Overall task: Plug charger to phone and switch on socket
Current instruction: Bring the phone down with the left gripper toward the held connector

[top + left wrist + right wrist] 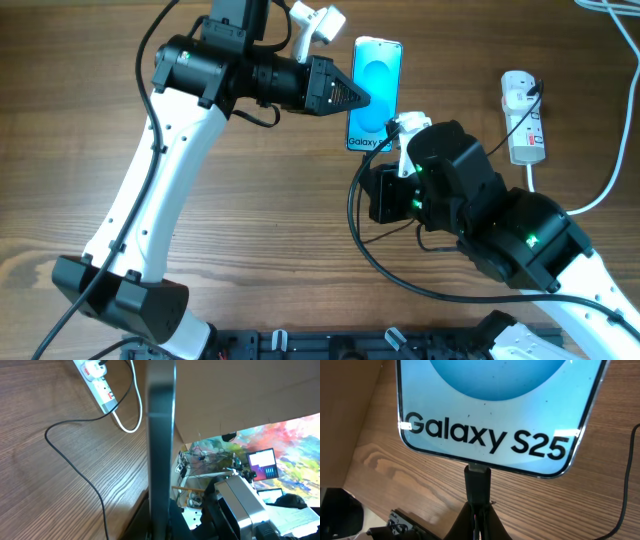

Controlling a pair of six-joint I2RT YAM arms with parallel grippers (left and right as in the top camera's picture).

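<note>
The phone (376,80), with a cyan screen and "Galaxy S25" text, is held at its left long edge by my left gripper (362,97). In the left wrist view the phone (160,435) is edge-on between the jaws (160,525). My right gripper (479,510) is shut on the charger's dark connector (477,482), which meets the middle of the phone's bottom edge (495,410). I cannot tell how deep it sits. In the overhead view the right gripper (384,160) is just below the phone. The thin black cable (360,240) loops down from there. The white socket (524,115) lies at the right.
The socket (97,380) has a white plug in it and a thick white cord (610,190) running off to the right. The charger's black cable (90,475) trails across the wooden table (250,200). A cardboard wall (240,395) stands beyond the table edge.
</note>
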